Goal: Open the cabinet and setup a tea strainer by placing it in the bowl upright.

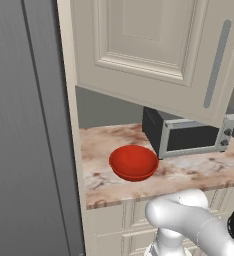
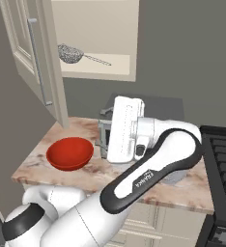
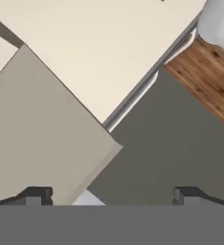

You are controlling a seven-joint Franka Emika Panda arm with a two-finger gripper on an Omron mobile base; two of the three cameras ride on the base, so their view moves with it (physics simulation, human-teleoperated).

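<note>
Cabinet (image 2: 35, 67) door swung open, tea strainer (image 2: 70, 53) on its shelf, upper left of right base frame. Bowl (image 1: 134, 162) on surface (image 1: 189, 172) mid-frame. Gripper (image 3: 114, 195) open, empty.

Cream cabinet (image 1: 154, 40) door with raised panels and a grey bar handle (image 1: 217, 62); glossy red bowl (image 1: 134, 162) on a pink-beige marbled counter (image 1: 189, 172). Silvery mesh tea strainer (image 2: 70, 53) against a cream shelf; grey microwave (image 1: 189, 135) with dark front.
</note>
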